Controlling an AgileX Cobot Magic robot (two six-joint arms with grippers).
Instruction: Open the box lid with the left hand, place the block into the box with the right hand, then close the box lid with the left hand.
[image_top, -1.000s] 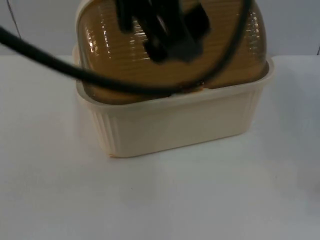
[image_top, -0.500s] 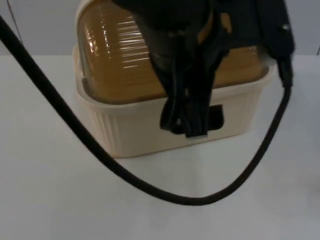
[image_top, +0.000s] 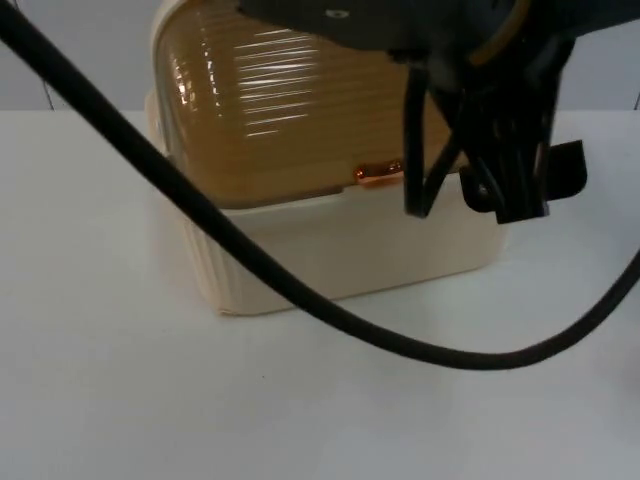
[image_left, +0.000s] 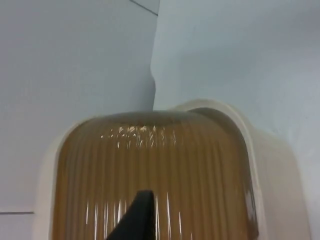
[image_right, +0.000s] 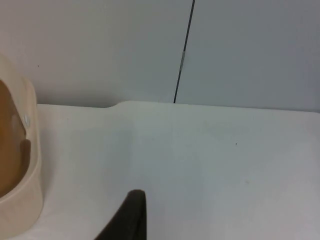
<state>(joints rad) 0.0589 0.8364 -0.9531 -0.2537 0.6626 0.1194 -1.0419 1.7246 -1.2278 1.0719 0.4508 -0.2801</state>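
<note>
Top view: claw at box front-right edge, grip state unclear.

white table top is running back to the grey partition wall; a dark vertical seam is splitting the wall panels.

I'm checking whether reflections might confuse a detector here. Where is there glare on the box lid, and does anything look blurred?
Top view: bright streaks of glare run across the ribbed amber lid near its upper left; the black arm over the box looks smeared. Left wrist view: speckled highlights sit along the lid's crown, with vertical glints lower down. Right wrist view: the table is evenly lit, without glare.
</note>
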